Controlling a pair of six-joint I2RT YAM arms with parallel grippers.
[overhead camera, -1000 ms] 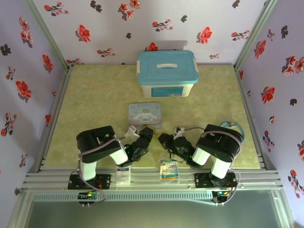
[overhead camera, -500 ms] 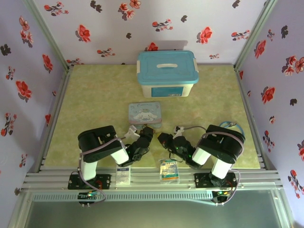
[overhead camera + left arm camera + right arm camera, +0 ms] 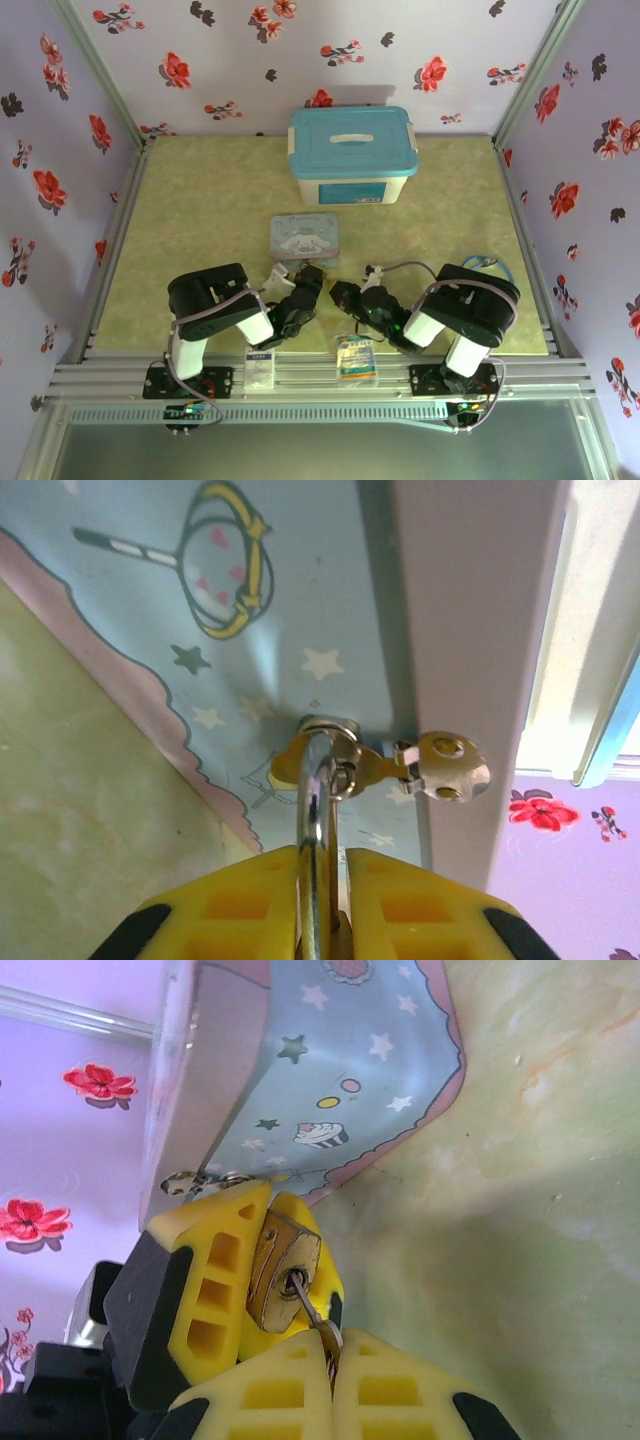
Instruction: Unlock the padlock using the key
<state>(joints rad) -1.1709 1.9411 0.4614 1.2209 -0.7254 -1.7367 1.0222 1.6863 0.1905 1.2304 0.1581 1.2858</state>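
The brass padlock is clamped between the yellow fingers of my left gripper, keyhole face turned toward the right wrist camera. Its silver shackle sticks out past the left fingertips, hooked through the tin's metal latch. My right gripper is shut on the head of the thin silvery key, whose blade sits in the padlock's keyhole. From above, the left gripper and the right gripper meet tip to tip just in front of the cartoon tin.
A white box with a blue lid stands at the back centre. Two flat printed packets lie on the near rail. A blue ring-shaped object sits behind the right arm. Flowered walls close in three sides.
Both arms have shifted very slightly, the left one a touch to the right. Both grips are the same as before.
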